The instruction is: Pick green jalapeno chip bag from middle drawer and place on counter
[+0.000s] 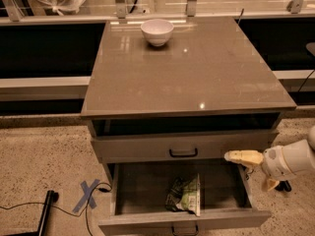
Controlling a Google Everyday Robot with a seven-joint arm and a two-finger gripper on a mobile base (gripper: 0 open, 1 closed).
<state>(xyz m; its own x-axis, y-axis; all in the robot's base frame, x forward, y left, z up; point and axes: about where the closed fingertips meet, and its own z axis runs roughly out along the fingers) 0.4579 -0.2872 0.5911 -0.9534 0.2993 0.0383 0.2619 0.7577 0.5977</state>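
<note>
The green jalapeno chip bag (184, 196) lies crumpled on the floor of the open middle drawer (142, 188), midway across and near the front wall. My gripper (249, 171) hangs at the drawer's right rear corner, above the right wall and right of the bag. Its pale fingers (242, 157) are spread open and hold nothing. The counter (197, 77) is the glossy grey-brown cabinet top above the drawers.
A white bowl (157, 31) stands at the back of the counter. The closed upper drawer front with a black bar handle (183, 153) sits just above the open drawer. A blue tape cross (87, 195) and a black cable (29, 205) lie on the speckled floor at left.
</note>
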